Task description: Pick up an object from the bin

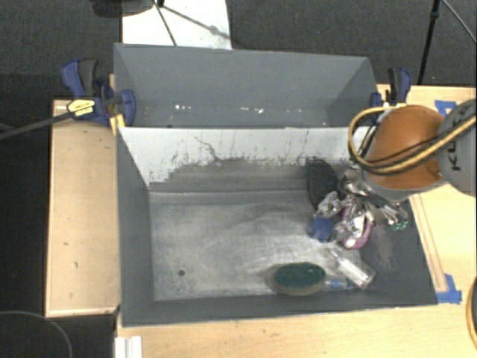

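Note:
My gripper (356, 206) is low at the right side of the bin, under the arm's orange cover. Right beneath it lie a small blue thing (322, 230) and a purple and pink thing (358, 234), close together; whether it touches either I cannot tell. A black oblong thing (320, 179) leans at the back wall just left of the gripper.
A dark green oval thing (299, 278) lies near the front wall. A clear plastic piece (350, 268) with a bit of blue sits to its right. The bin's right wall is close beside the gripper. The left half of the floor is bare, scuffed metal.

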`<action>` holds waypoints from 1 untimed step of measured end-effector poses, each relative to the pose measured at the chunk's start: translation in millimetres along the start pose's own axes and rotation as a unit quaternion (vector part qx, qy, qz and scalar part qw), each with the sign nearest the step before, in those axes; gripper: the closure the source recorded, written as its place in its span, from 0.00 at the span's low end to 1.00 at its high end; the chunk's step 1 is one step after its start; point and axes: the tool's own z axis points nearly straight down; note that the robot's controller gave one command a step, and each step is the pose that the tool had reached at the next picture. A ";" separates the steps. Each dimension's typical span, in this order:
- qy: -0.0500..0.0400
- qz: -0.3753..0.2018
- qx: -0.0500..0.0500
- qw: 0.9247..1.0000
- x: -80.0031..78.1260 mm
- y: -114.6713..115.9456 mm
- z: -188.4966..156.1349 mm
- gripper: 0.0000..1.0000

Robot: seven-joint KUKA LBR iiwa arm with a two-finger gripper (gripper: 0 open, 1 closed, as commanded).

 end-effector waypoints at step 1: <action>0.003 0.003 0.001 1.000 -2.8 -0.9 -55.2 1.00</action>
